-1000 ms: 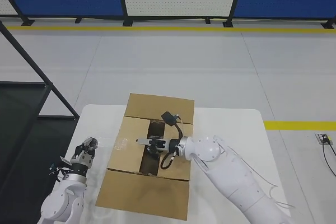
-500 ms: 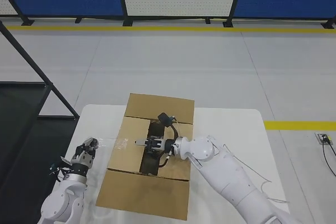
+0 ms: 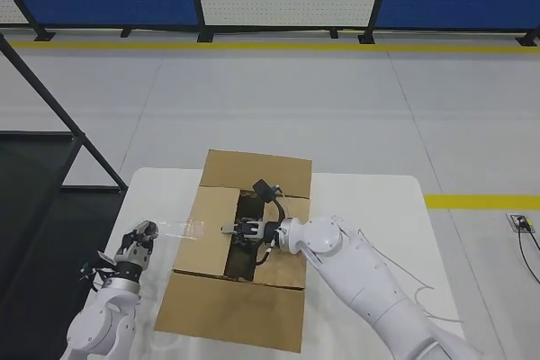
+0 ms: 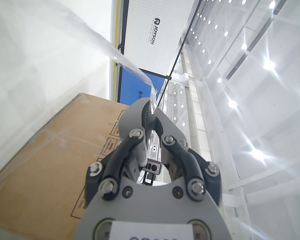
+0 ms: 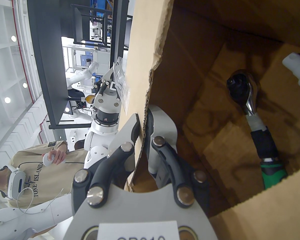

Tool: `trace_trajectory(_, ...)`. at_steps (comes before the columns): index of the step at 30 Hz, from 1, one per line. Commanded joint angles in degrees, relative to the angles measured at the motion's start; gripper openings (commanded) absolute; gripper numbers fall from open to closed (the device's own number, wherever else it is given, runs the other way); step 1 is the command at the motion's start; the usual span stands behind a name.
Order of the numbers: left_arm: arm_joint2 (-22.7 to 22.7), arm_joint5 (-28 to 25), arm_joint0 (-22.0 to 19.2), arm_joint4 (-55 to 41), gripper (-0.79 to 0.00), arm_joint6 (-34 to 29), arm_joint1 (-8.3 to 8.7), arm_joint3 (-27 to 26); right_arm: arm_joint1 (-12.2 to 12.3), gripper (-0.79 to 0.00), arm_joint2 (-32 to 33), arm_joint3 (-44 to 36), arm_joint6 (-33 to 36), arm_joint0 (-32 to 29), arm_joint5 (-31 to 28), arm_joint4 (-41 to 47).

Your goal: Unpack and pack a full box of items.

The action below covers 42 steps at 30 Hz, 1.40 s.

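A brown cardboard box [image 3: 234, 310] lies on the white table [image 3: 378, 207] with a narrow gap between its top flaps. My right gripper [image 3: 243, 229] is at that gap, shut on the torn edge of a flap [image 5: 150, 38], one finger on each side of the cardboard. Inside the box lie a ratchet wrench [image 5: 250, 101] with a green handle and a white bottle [image 5: 297, 68]. My left gripper [image 3: 142, 236] is beside the box's left side, shut on a strip of clear tape [image 4: 110, 51]. The tape [image 3: 180, 229] stretches from it towards the box top.
A black metal rack [image 3: 36, 180] stands off the table's left side. Bare table shows to the right of the box and to the left of it. The box fills most of the table's middle and reaches its far edge.
The right gripper has shifted slightly left along the flap gap. The clear tape still stretches between the left gripper and the box. The left gripper has hardly moved.
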Motion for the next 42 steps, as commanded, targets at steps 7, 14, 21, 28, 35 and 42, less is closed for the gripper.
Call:
trace_trajectory(7,-0.6,0.1,-0.3,0.1,-0.785,0.1,-0.1,0.4,-0.5,-0.785,0.5,1.6,0.7,0.6,-0.5,-0.3)
trace_trajectory(14,-1.4,0.3,-0.6,-0.1,-0.785,0.3,-0.18,0.8,-0.8,-0.785,1.0,2.6,1.3,0.9,-0.6,-0.6)
trace_trajectory(21,-2.0,0.4,-0.8,-0.2,-0.785,0.3,-0.24,1.0,-1.0,-0.785,1.5,3.2,2.3,1.1,-0.7,-1.1)
trace_trajectory(28,-2.6,0.5,-0.8,-0.3,-0.785,0.3,-0.31,1.1,-1.2,-0.785,2.0,3.4,3.1,1.1,-0.8,-1.6)
trace_trajectory(35,-3.1,0.4,-0.6,-0.4,-0.785,0.3,-0.38,1.4,-1.2,-0.785,2.6,3.4,3.5,0.9,-0.8,-2.0)
trace_trajectory(42,-3.5,0.4,-0.8,-0.1,-0.785,0.3,-0.44,1.8,-1.2,-0.785,3.2,3.1,3.6,0.6,-0.9,-2.6)
